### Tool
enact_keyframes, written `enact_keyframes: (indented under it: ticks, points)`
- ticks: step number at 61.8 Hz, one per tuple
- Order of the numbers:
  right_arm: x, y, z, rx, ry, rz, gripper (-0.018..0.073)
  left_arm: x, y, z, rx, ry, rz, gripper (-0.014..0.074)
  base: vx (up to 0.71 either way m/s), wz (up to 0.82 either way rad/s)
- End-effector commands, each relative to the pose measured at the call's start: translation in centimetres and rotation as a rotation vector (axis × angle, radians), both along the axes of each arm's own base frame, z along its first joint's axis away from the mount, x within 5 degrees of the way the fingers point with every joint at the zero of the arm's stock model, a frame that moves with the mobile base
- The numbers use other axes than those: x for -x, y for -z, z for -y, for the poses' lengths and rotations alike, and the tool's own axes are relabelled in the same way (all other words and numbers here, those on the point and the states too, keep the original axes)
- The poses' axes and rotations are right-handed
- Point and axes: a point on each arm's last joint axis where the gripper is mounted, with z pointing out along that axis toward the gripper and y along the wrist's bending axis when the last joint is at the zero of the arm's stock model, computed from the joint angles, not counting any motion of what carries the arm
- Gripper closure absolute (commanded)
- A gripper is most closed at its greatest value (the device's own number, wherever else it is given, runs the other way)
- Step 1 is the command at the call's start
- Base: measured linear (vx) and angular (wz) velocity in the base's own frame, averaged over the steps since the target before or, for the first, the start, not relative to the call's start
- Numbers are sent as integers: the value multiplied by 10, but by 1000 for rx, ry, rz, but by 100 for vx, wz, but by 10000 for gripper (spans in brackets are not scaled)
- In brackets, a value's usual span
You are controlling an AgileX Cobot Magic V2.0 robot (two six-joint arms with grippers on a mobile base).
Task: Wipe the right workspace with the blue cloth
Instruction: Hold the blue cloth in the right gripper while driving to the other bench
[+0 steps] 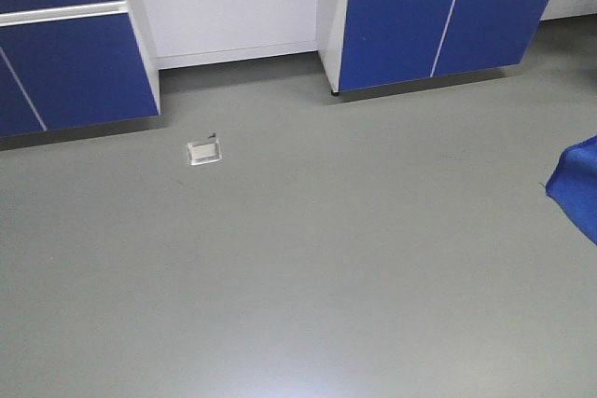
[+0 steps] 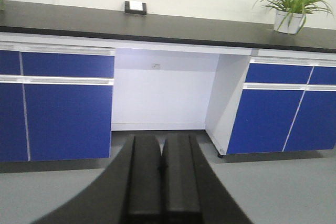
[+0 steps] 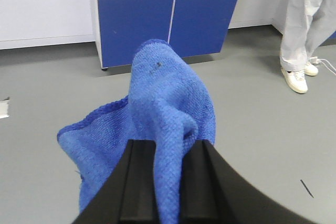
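Note:
The blue cloth (image 3: 163,103) is bunched up and pinched between the black fingers of my right gripper (image 3: 167,148), which is shut on it and holds it above the grey surface. A corner of the same cloth (image 1: 578,184) shows at the right edge of the front view; the right gripper itself is out of that view. My left gripper (image 2: 161,145) is shut and empty, its two black fingers pressed together, pointing level at the cabinets. It does not show in the front view.
Blue cabinets (image 1: 438,16) with white trim line the far side, with a white recess (image 1: 233,6) between them. A small metal-framed floor socket is set in the grey surface. A person's legs (image 3: 304,30) stand at the right. A potted plant (image 2: 291,3) sits on the black counter.

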Motion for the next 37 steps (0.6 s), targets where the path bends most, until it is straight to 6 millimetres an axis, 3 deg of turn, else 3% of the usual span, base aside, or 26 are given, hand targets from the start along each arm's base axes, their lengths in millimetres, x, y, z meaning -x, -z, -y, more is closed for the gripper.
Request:
enact_keyframes:
  ticks: [1,37]
  points:
    - [-3,-16,-2,21,-35,97,559,0,2,0,14,5,66,602,17,-21]
    - [-3,-16,-2,21,-35,97,559,0,2,0,14,5,66,602,27,-3]
